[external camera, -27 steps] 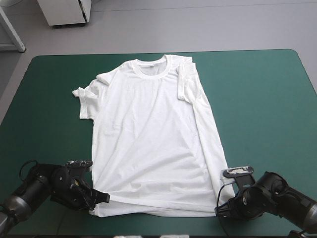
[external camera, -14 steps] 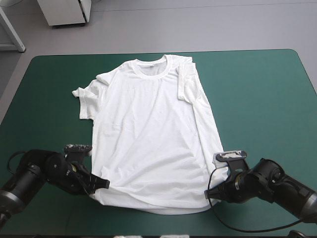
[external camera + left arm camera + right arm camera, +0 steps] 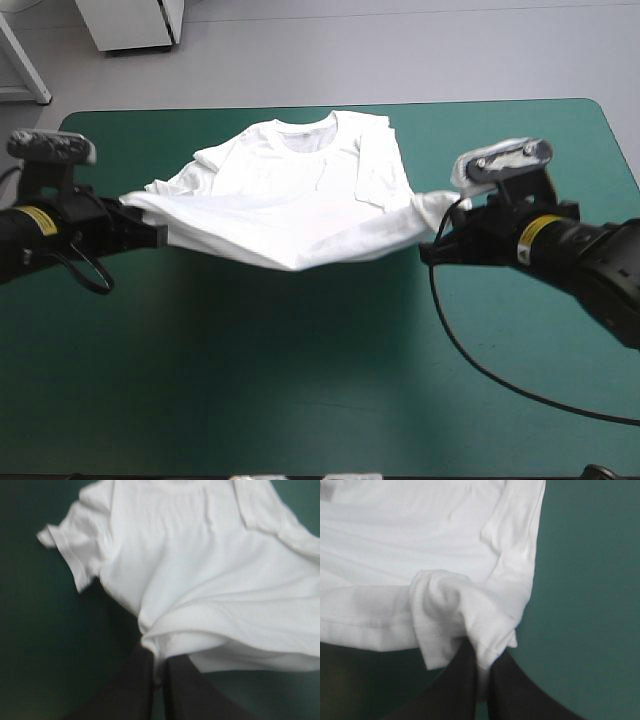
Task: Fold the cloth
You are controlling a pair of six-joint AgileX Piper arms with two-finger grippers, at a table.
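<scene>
Two corners of the T-shirt [image 3: 290,205] hang lifted off the desk [image 3: 300,380], one in each pincer. The hem sags between them across the middle of the high view. The collar [image 3: 303,135] end lies on the teal-green cover at the upper centre of that frame.

From above, the fingertips of the left pincer [image 3: 158,235], at the left of the frame, and of the right pincer [image 3: 432,243], at the right, are hard to make out. Bunched white fabric covers the grip points, and the raised front sheet hides whatever cloth lies beneath it.

A yellow label [image 3: 38,220] shows on each arm. Dark marks sit on both, too small to read. No print shows on the T-shirt.

The wrist views settle the grips. The left pincer [image 3: 159,662] has its black fingers pressed almost together, pinching a fold of white cloth. Ahead of it the body of the T-shirt spreads out, with one short sleeve [image 3: 75,545] lying off to the side on the cover. The collar is cut off by the frame's edge there.

The right pincer [image 3: 482,662] likewise pinches a gathered corner between nearly closed black fingers. Only this view shows the stitched hem line [image 3: 365,622] running away from the grip. The far side of the T-shirt runs out of frame.
</scene>
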